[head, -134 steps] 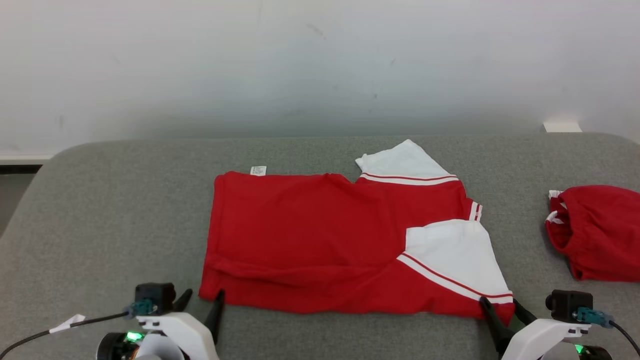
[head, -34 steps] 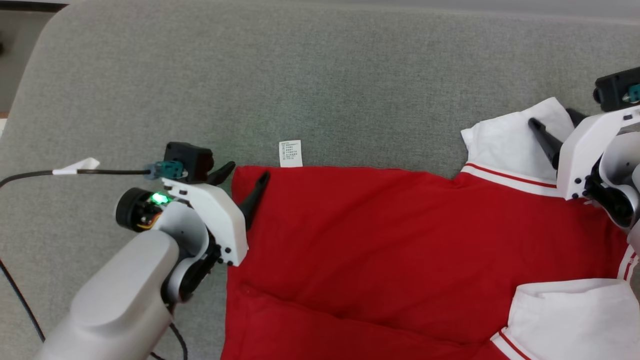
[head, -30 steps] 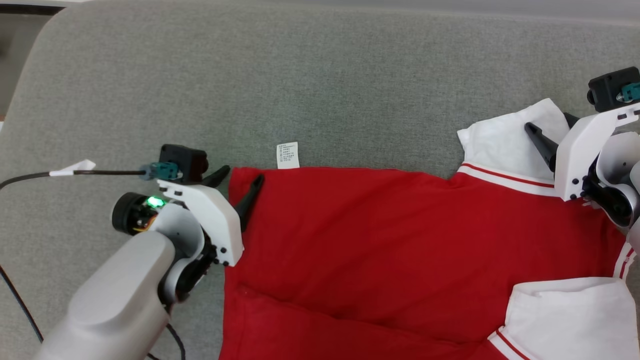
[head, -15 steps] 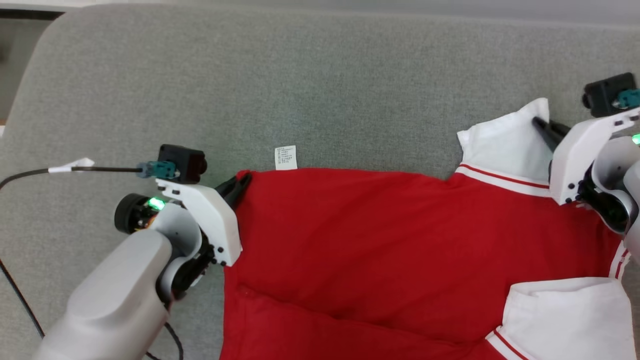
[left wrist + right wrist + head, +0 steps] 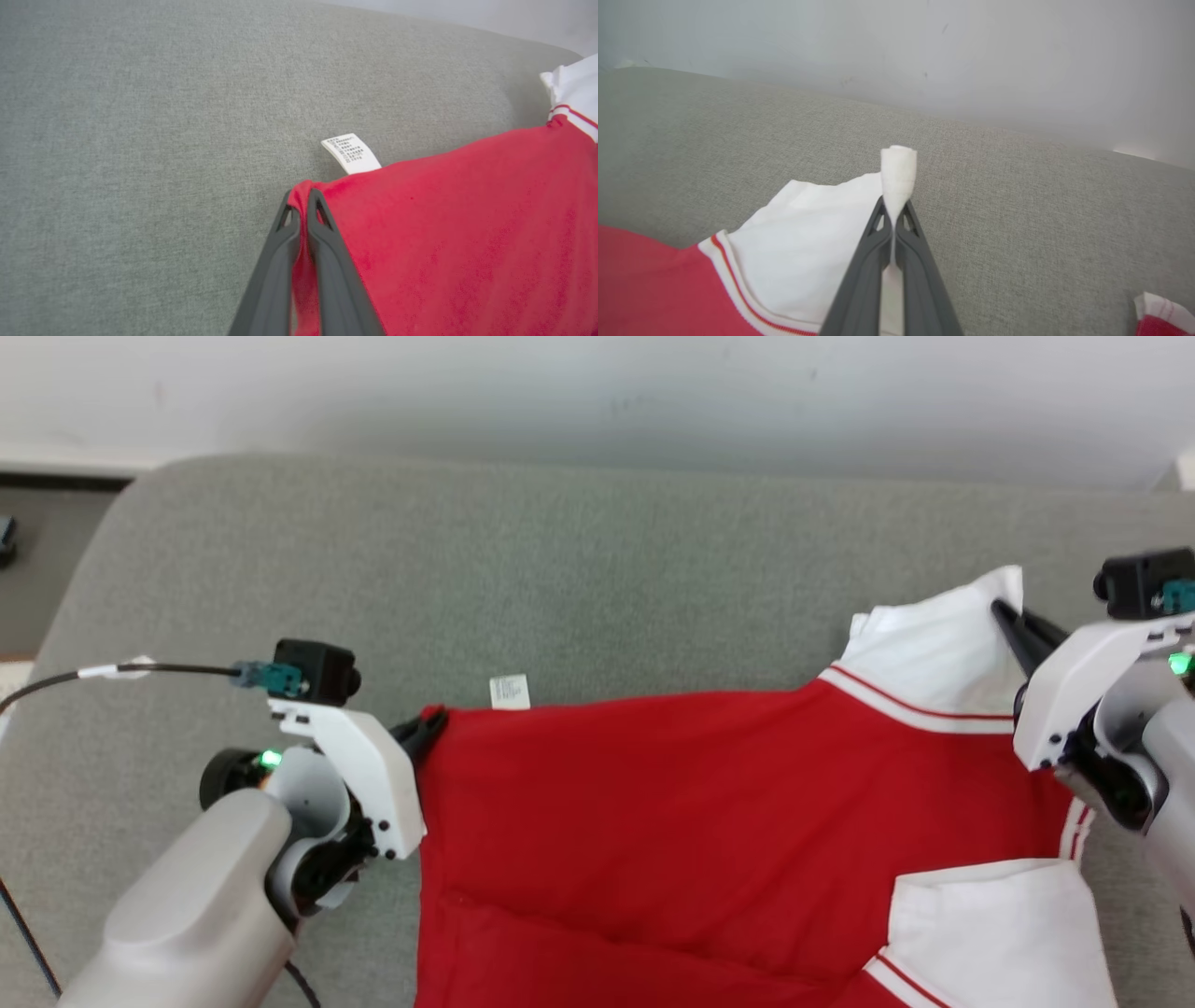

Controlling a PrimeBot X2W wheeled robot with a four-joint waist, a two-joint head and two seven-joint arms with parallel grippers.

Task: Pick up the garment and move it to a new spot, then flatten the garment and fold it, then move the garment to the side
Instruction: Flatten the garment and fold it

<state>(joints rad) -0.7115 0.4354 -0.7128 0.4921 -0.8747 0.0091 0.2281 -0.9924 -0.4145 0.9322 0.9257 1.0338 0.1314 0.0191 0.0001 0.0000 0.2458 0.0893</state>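
A: What has changed since a second ago?

B: Both pairs of fingers stood apart then, each straddling cloth. Now both pairs are pressed together. The head camera has also tipped up, so the wall (image 5: pixel 597 392) shows beyond the far edge of the grey surface (image 5: pixel 560 569). That is the view shifting, not the cloth.

A: What does the left gripper (image 5: pixel 301 201) have?

B: It is closed on the far left corner of the red garment (image 5: pixel 700 821). A fold of red cloth is squeezed between the fingers, right up at the tips.

A: And the right gripper (image 5: pixel 893 207)?

B: It is clamped on the tip of the white sleeve (image 5: pixel 934 649). A small bunched roll of white cloth stands just past the fingertips.

A: Where does the garment lie?

B: It is spread on the surface, well short of the far edge, with its body running from the middle toward the right. A second white sleeve (image 5: pixel 999 933) lies on its near right part. I cannot tell whether the pinched corners are lifted clear.

A: Any writing?

B: A white care label (image 5: pixel 351 153) juts from the far hem, near the left fingertips. It has several lines of small dark print, too small to read.

A: Anything else?

B: A bit of red-and-white cloth (image 5: pixel 1162 317) lies apart from the sleeve, at the lower right corner of the right wrist view.
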